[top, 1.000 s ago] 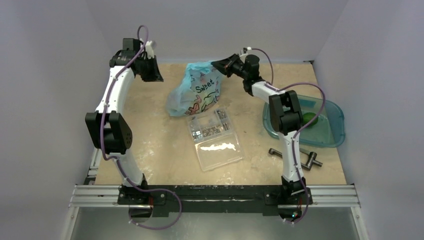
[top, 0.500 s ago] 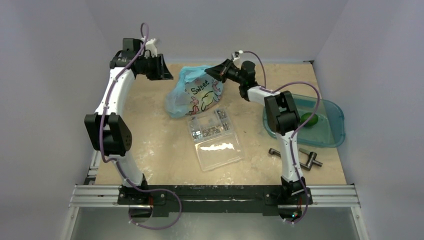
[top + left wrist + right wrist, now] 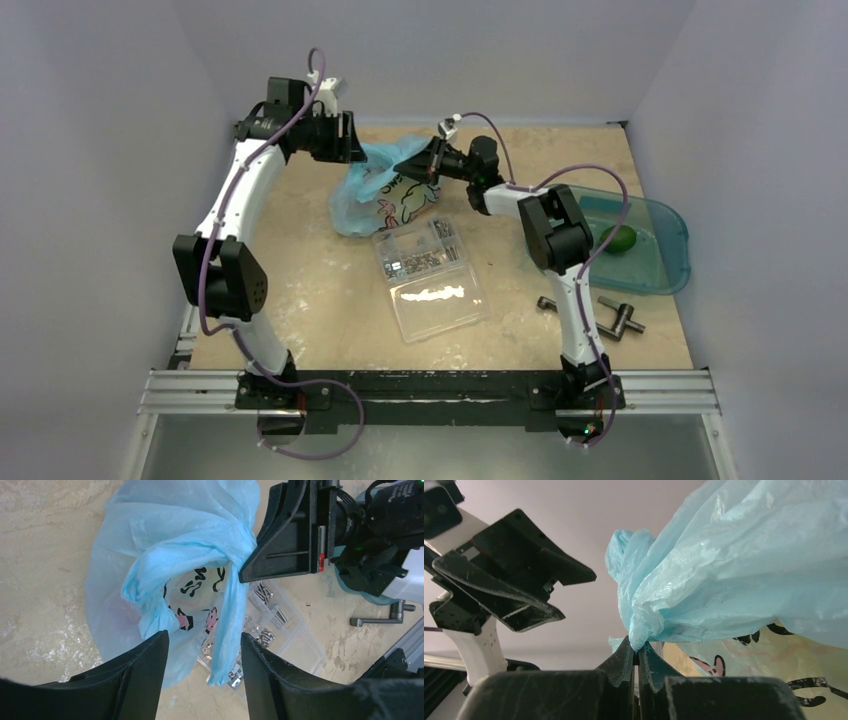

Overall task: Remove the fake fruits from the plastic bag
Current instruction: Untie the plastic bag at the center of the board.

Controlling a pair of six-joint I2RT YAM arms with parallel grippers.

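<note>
The light-blue plastic bag (image 3: pixel 385 192) with its "Sweet" panel lies at the back middle of the table. My right gripper (image 3: pixel 428 160) is shut on a bunched tip of the bag (image 3: pixel 734 565) near its top, jaws pressed together on the film. My left gripper (image 3: pixel 352 140) hovers over the bag's left side with its jaws open. In the left wrist view a loose twisted strip of the bag (image 3: pixel 165 545) hangs between those fingers (image 3: pixel 204 640) without being pinched. One green fake fruit (image 3: pixel 617 239) lies in the teal tray. Any fruits inside the bag are hidden.
A clear plastic box (image 3: pixel 430 280) of small metal parts sits just in front of the bag. The teal oval tray (image 3: pixel 682 255) is at the right. A dark T-shaped tool (image 3: pixel 600 315) lies near the right arm. Grey walls enclose the table.
My left gripper went from shut to open while moving right, over the bag. My right gripper swung left with the bag's top in its jaws, folding the bag over.
</note>
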